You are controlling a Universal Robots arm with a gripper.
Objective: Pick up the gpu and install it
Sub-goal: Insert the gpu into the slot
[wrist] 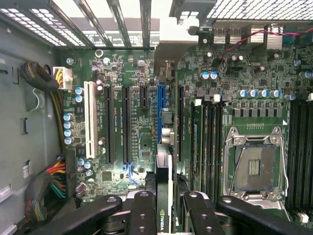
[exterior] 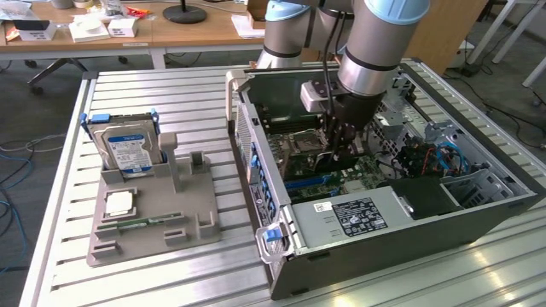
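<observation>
My gripper (exterior: 339, 152) reaches down into the open computer case (exterior: 282, 256), low over the motherboard (wrist: 122, 63). It is shut on the gpu (wrist: 165, 196), a thin black card seen edge-on between the black fingers (wrist: 143, 210), with a green logo on its top edge. The card's silver bracket (wrist: 178, 39) points toward the slotted rear wall of the case. The card runs along the line of the blue expansion slot (wrist: 160, 110), just over it; whether it touches the slot I cannot tell. In the exterior view the card is mostly hidden by the fingers.
A white slot (wrist: 89, 117) and black slots (wrist: 125, 122) flank the blue one. The processor socket (wrist: 254, 166) and cable bundles (wrist: 54, 181) lie close by. Outside the case, a grey holder (exterior: 153, 220) carries a silver hard drive (exterior: 128, 150) and a green memory stick (exterior: 140, 222).
</observation>
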